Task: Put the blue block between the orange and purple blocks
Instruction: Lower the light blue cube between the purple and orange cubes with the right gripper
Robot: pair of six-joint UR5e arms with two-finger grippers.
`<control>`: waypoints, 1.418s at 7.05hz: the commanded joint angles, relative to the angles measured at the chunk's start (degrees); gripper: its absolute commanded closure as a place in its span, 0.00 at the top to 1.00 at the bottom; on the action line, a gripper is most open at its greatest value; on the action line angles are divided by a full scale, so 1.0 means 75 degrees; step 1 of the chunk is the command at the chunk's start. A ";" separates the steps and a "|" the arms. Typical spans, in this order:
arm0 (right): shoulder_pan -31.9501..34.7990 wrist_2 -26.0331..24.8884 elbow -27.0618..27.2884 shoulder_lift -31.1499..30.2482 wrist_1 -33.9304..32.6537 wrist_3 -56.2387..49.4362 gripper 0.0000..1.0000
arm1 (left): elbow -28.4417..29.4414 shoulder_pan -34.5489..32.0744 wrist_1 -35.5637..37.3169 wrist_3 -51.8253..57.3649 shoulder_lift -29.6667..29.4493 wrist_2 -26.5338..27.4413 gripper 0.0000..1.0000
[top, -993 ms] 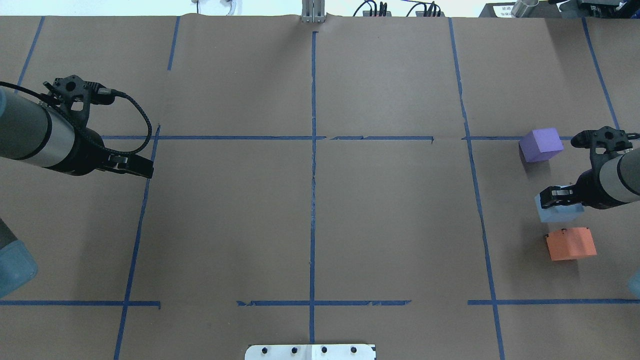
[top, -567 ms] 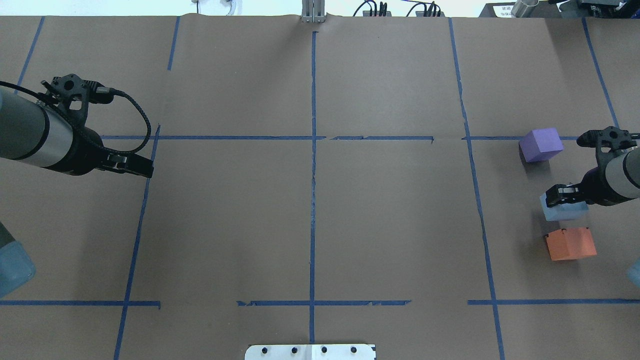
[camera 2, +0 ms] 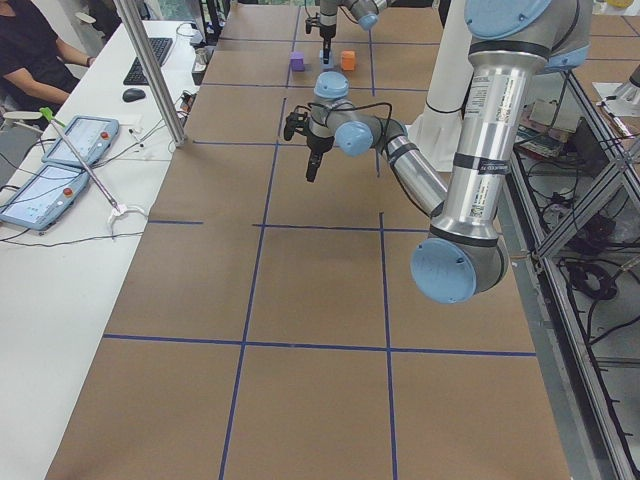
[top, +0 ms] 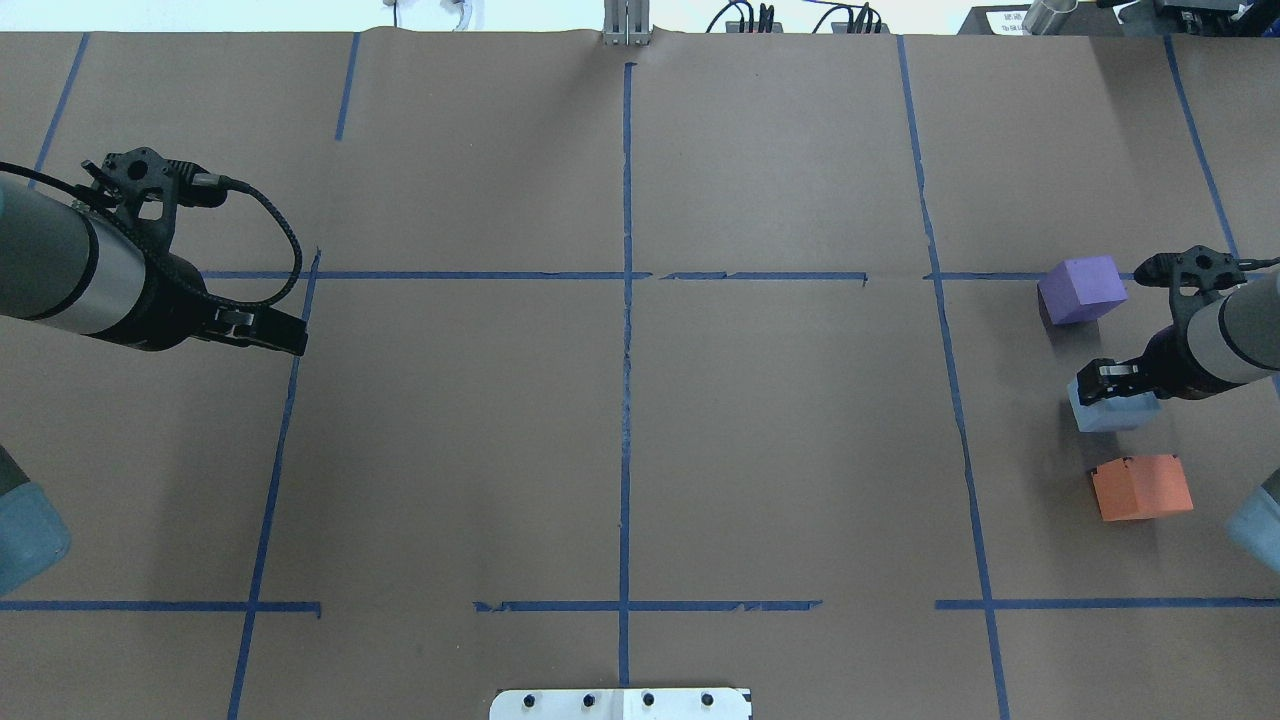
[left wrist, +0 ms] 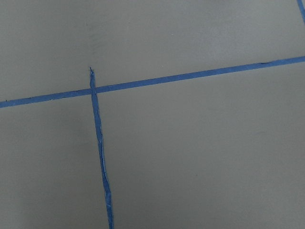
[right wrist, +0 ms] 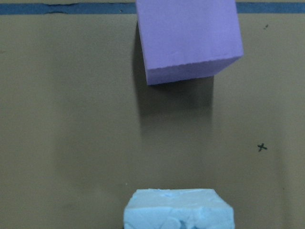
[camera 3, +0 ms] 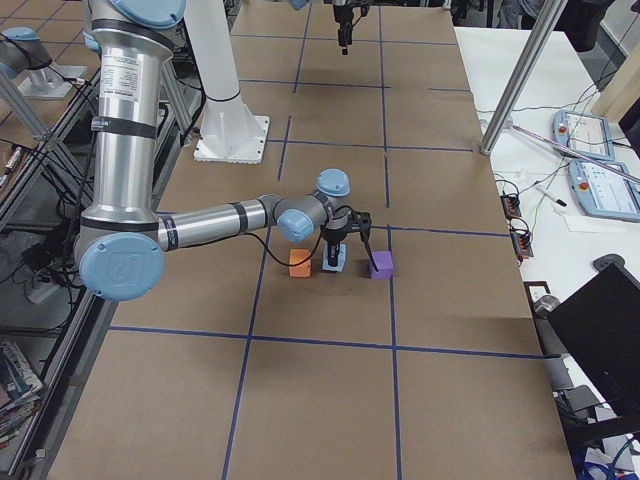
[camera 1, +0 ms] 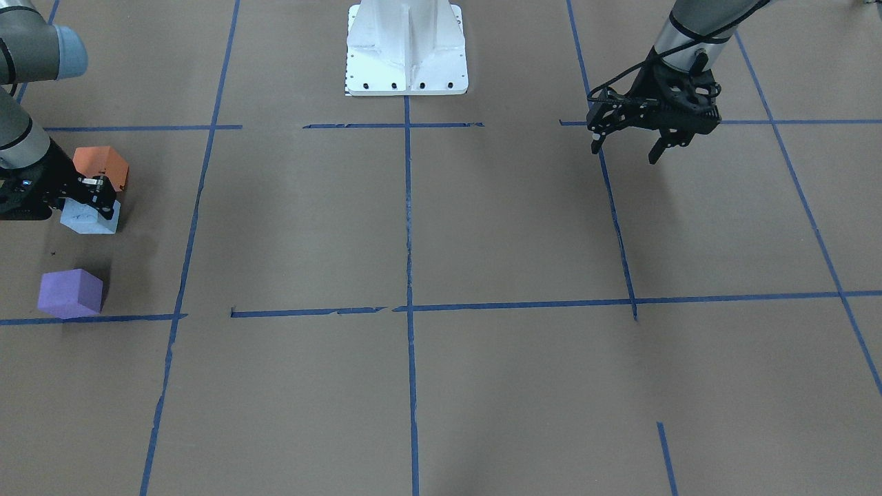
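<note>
The light blue block (top: 1108,414) sits in my right gripper (top: 1102,384), which is shut on it at the table's right side. The block is low, at or just above the paper; I cannot tell which. The purple block (top: 1082,289) lies farther back and the orange block (top: 1142,487) nearer, with the blue block between them, closer to the orange one. The right wrist view shows the blue block (right wrist: 178,209) at the bottom and the purple block (right wrist: 188,38) at the top. My left gripper (camera 1: 626,150) is open and empty, hovering far away on the left side.
Brown paper with a grid of blue tape lines (top: 627,300) covers the table. The robot's white base plate (camera 1: 406,48) is at the near edge. The left wrist view shows only paper and a tape crossing (left wrist: 95,90).
My right gripper, with the blue block in it, has shifted slightly away from the orange block, toward the purple one. The left arm has barely moved.
</note>
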 commanded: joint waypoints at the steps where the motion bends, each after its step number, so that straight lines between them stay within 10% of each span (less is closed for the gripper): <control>1: 0.0006 -0.0022 -0.0246 0.0036 0.0012 -0.0054 0.19 | -0.0012 0.0003 0.0000 -0.0007 -0.0001 0.0007 1.00; 8: 0.0099 -0.0033 -0.0318 0.0236 0.0000 -0.0101 0.28 | -0.0012 -0.0008 0.0000 0.0005 -0.0001 0.0007 1.00; 10: 0.0099 -0.0068 -0.0329 0.0236 0.0000 -0.0101 0.84 | -0.0012 -0.0008 0.0000 0.0005 -0.0001 0.0007 1.00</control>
